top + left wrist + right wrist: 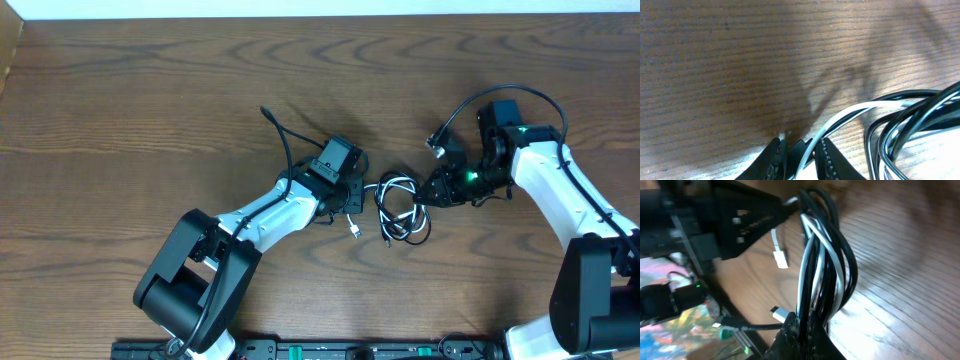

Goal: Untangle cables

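Item: cables (402, 212), count two: one black cable (850, 265), one white cable (850, 112), looped together in one tangle on wooden table (150, 100).
Left gripper (355, 195): at tangle's left edge, fingers (827, 160) opening, apart around white cable strand leading out of tangle.
Right gripper (432, 192): at tangle's right edge, jaws clamped on bunched black and white strands.
Plugs seen, three, among them: white plug (355, 231) just left of tangle, below left gripper; silver-tipped plug (779, 314) beside right gripper's fingers.

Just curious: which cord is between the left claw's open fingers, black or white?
The white cord: it passes into the left claw, while the black cord loops off to one side.
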`<control>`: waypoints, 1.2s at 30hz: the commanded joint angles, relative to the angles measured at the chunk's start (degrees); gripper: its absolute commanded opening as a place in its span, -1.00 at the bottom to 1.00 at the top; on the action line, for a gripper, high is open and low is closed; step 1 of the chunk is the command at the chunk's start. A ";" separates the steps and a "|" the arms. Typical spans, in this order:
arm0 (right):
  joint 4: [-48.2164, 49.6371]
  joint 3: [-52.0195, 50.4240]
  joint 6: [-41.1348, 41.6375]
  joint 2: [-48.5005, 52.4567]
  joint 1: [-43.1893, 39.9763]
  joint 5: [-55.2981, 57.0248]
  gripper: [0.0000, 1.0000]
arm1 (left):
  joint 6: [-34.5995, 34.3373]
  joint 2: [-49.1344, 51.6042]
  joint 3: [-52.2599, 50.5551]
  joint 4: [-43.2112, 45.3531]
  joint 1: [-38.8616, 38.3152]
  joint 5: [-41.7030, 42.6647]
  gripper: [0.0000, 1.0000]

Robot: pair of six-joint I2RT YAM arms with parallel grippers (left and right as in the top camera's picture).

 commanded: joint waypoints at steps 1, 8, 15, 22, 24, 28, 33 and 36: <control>0.87 0.31 -0.57 -0.61 0.11 -5.92 -0.98 | -0.15 0.20 -0.48 0.02 0.22 0.94 -0.52; 5.07 0.28 10.75 -0.61 0.13 -1.60 -0.96 | -0.11 -0.81 -0.48 -0.87 0.31 6.54 -0.41; 7.17 0.28 17.35 -0.61 0.11 6.97 -0.35 | -0.17 -1.11 -0.48 -2.16 0.28 8.35 -0.36; 8.00 0.44 17.00 -0.63 0.35 8.00 0.05 | -0.17 -1.09 -0.48 -1.95 0.26 9.11 -0.35; 7.58 1.33 15.34 -0.63 0.74 8.00 0.04 | -0.17 -1.09 -0.48 -1.95 0.26 9.11 -0.35; 4.37 7.08 11.19 -1.62 2.36 10.01 0.11 | -1.53 -1.09 -0.48 -2.19 0.46 9.11 -0.35; 3.10 11.50 9.49 -1.81 5.97 11.08 0.09 | -6.82 -1.09 -0.48 -4.28 4.22 9.99 -0.36; 3.61 11.21 9.66 -1.40 9.27 12.41 0.07 | -7.74 -1.09 -0.48 -4.83 7.96 14.91 -0.37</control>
